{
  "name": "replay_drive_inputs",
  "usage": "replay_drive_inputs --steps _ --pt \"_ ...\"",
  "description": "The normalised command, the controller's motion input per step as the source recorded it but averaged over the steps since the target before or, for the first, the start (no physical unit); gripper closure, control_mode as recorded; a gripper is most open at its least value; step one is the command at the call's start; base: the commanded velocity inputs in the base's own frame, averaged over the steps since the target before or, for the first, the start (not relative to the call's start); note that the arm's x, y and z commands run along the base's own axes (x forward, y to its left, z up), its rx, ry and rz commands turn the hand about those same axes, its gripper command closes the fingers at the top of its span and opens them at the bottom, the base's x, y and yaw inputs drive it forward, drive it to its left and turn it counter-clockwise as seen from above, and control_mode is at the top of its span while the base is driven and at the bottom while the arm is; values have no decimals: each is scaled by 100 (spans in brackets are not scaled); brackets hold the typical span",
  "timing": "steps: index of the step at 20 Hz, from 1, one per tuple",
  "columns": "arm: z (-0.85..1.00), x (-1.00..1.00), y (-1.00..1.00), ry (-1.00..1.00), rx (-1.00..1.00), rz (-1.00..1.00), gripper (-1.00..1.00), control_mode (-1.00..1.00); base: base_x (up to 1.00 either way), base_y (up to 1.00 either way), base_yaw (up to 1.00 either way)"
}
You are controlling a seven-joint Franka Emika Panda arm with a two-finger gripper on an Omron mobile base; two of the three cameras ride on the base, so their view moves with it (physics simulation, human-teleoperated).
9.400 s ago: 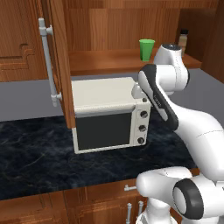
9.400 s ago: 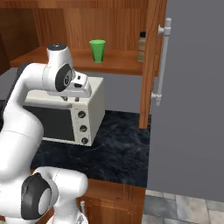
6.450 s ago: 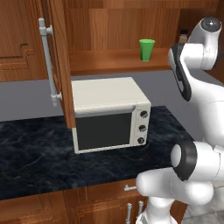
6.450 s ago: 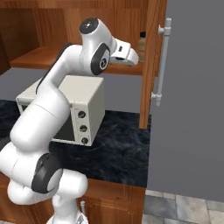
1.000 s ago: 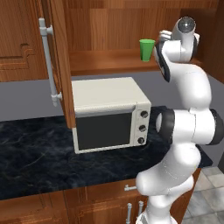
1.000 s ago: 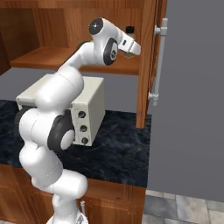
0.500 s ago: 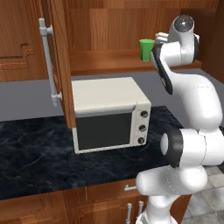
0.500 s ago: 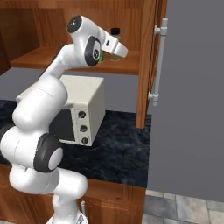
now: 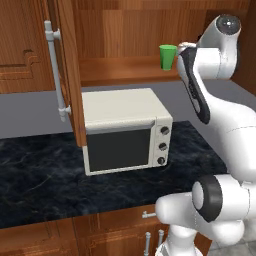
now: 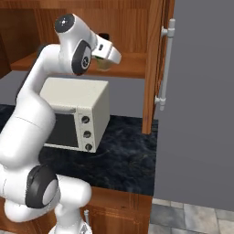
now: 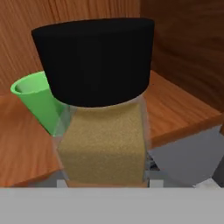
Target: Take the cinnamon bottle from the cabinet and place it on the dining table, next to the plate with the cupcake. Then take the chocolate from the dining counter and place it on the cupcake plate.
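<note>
The cinnamon bottle fills the middle of the hand view, its black cap toward the top and its tan, squarish body running down to the bottom edge. It sits right up against the camera, which fits a bottle held between the fingers, and the gripper reads as closed on it, though the fingertips themselves are hidden behind the bottle.

Just behind the bottle, at the left of the hand view, stands a green cup on the wooden shelf of the cabinet. In the left base view the same cup sits at the upper right, on the shelf just beside the arm's wrist. The cabinet's open door hangs at the upper left with its long grey handle.

Below the shelf a white microwave stands on the dark marbled counter, centre of the left base view.

The step in hand looks like the first one: lifting the bottle out of the cabinet. The bottle seems barely clear of the shelf, near the cup. The next move calls for drawing it straight back out without knocking the cup, then carrying it away toward the dining table.
</note>
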Motion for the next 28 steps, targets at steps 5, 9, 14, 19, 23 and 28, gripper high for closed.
replay_drive_inputs --steps 5,9,14,19,23,28 --pt "-1 -62 21 4 1 48 100 -100 0 0 0" --pt "0 -61 29 0 3 47 100 -100 0 0 0" --pt "0 -41 43 0 16 42 100 -100 0 0 0" --pt "0 -38 52 -2 12 43 100 -100 0 0 0" --pt "-9 -41 49 -9 5 49 100 -100 0 0 0" --pt "-21 -38 52 -22 -6 44 100 -100 0 0 0"
